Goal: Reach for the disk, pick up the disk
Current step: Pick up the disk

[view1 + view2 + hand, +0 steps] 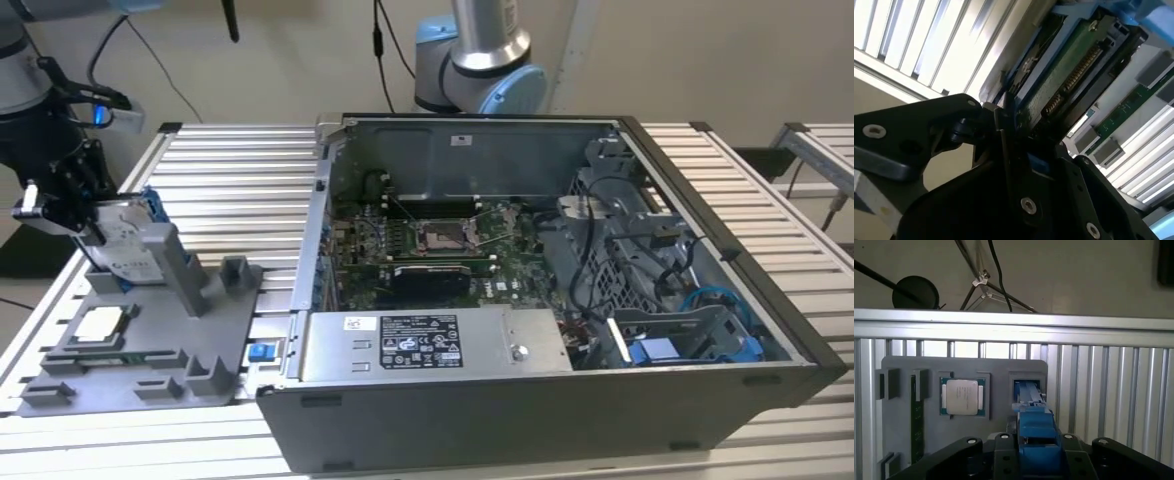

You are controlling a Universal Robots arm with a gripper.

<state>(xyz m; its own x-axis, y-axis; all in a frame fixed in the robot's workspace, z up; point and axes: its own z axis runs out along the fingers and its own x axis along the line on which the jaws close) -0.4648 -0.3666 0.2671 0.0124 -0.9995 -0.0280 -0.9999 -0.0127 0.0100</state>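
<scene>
The disk [123, 245] stands on edge in a slot of the grey fixture plate [147, 330] at the exterior view's left; its white label and a blue rail show. My gripper [91, 225] sits over the disk's top edge. In the first wrist view the disk's blue rail [1034, 425] lies tight between the black fingers [1004, 450] and runs down toward the slot. The second wrist view shows the disk's green circuit board and connector [1069, 75], with a dark finger [1001, 135] against its edge. The gripper looks shut on the disk.
The same fixture plate [999, 367] holds a square silver-topped chip [961, 396] and a memory stick [916, 415]. An open computer case [534, 300] with a grey metal box [427, 345] stands to the exterior view's right on the slatted aluminium table [240, 170]. Another arm's base [474, 60] is behind the case.
</scene>
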